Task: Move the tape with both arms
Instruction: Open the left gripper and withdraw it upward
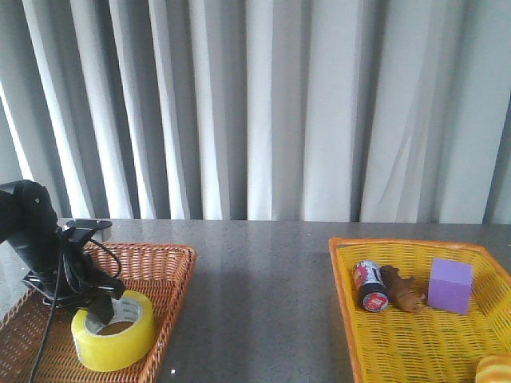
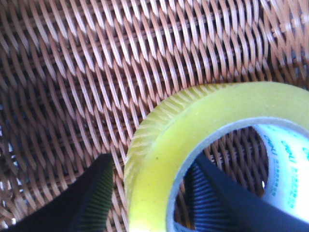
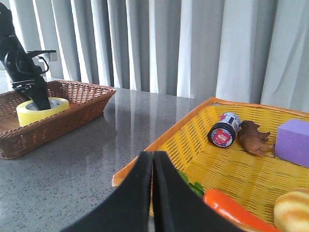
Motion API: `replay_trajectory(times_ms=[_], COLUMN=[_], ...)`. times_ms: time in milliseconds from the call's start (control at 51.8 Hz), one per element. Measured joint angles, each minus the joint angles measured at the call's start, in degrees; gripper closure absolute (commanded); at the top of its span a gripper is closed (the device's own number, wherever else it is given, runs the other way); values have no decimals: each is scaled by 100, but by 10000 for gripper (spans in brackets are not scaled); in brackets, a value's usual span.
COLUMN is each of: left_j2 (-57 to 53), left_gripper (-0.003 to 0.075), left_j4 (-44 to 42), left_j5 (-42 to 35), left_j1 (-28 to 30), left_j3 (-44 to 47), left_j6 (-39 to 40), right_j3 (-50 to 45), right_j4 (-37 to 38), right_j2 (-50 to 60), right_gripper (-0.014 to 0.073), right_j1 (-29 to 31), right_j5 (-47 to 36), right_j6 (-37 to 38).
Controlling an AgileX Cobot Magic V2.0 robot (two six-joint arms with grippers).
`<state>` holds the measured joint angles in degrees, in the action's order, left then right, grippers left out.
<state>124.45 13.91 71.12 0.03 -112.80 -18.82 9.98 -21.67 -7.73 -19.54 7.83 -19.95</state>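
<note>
The tape (image 1: pixel 113 330) lies flat in the brown wicker basket (image 1: pixel 164 267). The left tool (image 2: pixel 145 193) straddles its wall, one finger inside the core, not clamped. The right tool (image 3: pixel 153 193) is fully closed, empty, in front of the yellow basket (image 3: pixel 159 140).

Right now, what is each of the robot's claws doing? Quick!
Left gripper: open, one finger inside the tape roll and one outside its wall, not yet clamped.
Right gripper: shut, holding nothing, in front of the yellow basket.
</note>
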Motion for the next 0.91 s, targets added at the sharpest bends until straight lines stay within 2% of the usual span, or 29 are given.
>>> replay_trajectory(times_ms=[193,405,540,752,791,907], left_j2=[-246,-1160,-1973,-3346,-3608,-4301], left_gripper=[355,376,460,708,729,728], left_j4=[0,0,24,89,89,137], left_j5=[0,5,17,126,140,163], left_j1=[0,0,0,0,0,0], left_j3=[0,0,0,0,0,-6], left_j6=[91,155,216,193,170,152], right_j3=[0,0,0,0,0,0], right_j4=[0,-26,-127,-169,-169,-173], right_j2=[0,0,0,0,0,0], right_gripper=[599,599,599,599,599,599], right_j1=[0,0,0,0,0,0], right_j5=[0,0,0,0,0,0], right_j6=[0,13,19,23,23,23])
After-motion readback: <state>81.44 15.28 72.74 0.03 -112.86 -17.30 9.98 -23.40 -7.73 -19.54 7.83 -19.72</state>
